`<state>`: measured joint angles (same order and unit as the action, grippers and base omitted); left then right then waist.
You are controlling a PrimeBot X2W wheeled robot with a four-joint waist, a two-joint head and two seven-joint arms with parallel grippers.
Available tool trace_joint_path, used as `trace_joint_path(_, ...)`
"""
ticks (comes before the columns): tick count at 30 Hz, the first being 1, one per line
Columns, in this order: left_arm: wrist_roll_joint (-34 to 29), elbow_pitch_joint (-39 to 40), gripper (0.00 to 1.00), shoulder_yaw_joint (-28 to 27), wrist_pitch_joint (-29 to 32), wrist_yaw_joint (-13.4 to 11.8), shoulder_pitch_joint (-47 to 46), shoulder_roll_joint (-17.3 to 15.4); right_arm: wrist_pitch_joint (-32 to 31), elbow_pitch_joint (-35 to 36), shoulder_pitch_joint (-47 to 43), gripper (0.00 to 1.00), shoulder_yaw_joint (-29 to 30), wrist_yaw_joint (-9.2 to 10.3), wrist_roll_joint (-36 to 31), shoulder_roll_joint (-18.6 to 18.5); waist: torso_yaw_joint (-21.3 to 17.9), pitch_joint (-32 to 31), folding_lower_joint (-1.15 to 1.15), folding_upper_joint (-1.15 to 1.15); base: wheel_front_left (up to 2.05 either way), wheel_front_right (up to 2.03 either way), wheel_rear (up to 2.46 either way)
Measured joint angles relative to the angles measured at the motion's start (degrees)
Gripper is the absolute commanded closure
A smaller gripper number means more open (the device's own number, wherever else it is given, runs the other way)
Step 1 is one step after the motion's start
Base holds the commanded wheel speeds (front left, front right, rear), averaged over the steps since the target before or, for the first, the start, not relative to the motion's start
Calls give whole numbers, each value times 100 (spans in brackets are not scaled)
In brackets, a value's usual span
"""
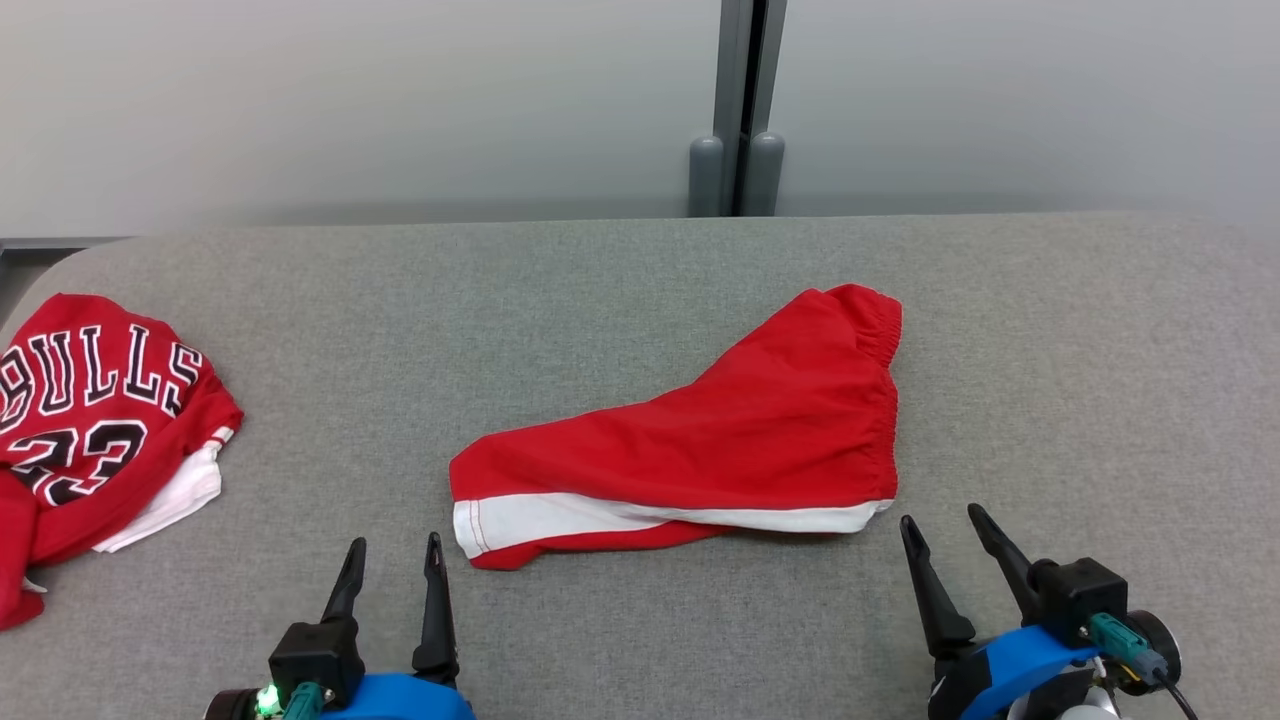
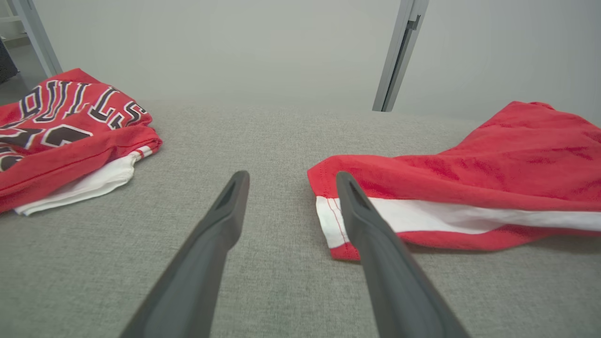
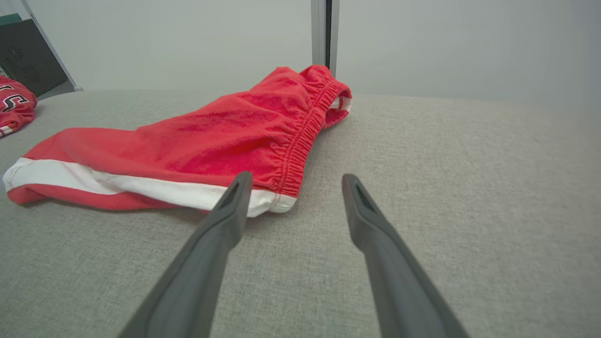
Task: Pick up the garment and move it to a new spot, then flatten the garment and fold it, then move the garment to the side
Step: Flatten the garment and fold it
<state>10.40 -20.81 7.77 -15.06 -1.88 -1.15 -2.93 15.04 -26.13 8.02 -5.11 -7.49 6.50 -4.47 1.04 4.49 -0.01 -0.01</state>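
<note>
Here both claws stand wide open and hold nothing. The left claw [image 1: 396,540] has its two dark fingers spread, with bare grey table [image 1: 600,300] between them. It sits just beside the leg-hem end of the red shorts [image 1: 740,430], on their near side. From the head a thin strip of table separates its inner fingertip from the hem. The right claw [image 1: 939,514] is spread as wide, just beside the near corner of the shorts' waistband. Whether its inner fingertip touches the cloth I cannot tell.

The shorts lie in the middle of the table, partly flat. Their gathered elastic waistband is at one end, the hem at the other, and a white stripe runs along the near edge. A red Bulls jersey [image 1: 90,420] lies crumpled well apart from the shorts, beyond their hem end at the table's edge.

The left wrist view looks over the left claw [image 2: 292,174] and shows red stitching on the white hem band, with one finger crossing in front of the hem corner. The right wrist view looks over the right claw [image 3: 296,175] and shows the waistband gaping open with white lining inside. It also shows a dark panel [image 3: 28,56] beyond the jersey. The head view alone takes in both claws at once, and a grey post [image 1: 740,100] behind the shorts.
</note>
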Motion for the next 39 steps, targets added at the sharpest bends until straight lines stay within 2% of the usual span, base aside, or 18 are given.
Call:
trace_joint_path(12,-46,34,0,380,0,24,-256,3,0,-987,605,0,126,0,463,-105,383,391,2,1,0,0,0)
trace_joint_path(22,178,-120,0,565,0,140,-289,2,1,-1039,627,0,14,0,488,-275,480,534,2,0,0,0,0)
trace_joint_path(34,207,-294,0,676,0,169,-510,3,0,-1165,820,0,-547,0,357,-459,486,683,2,1,0,0,0)
trace_joint_path(35,190,-302,0,661,0,169,-509,3,1,-1163,822,10,-567,0,355,-470,490,688,2,1,0,0,0)
trace_joint_path(37,171,-321,0,623,0,168,-507,2,1,-1160,824,19,-639,0,323,-495,494,696,2,1,0,0,0)
trace_joint_path(38,171,-321,0,616,0,168,-507,1,1,-1159,828,28,-701,0,322,-513,493,705,1,0,0,0,0)
trace_joint_path(39,171,-321,0,614,0,168,-506,2,1,-1149,836,50,-764,0,321,-533,492,717,1,1,0,0,0)
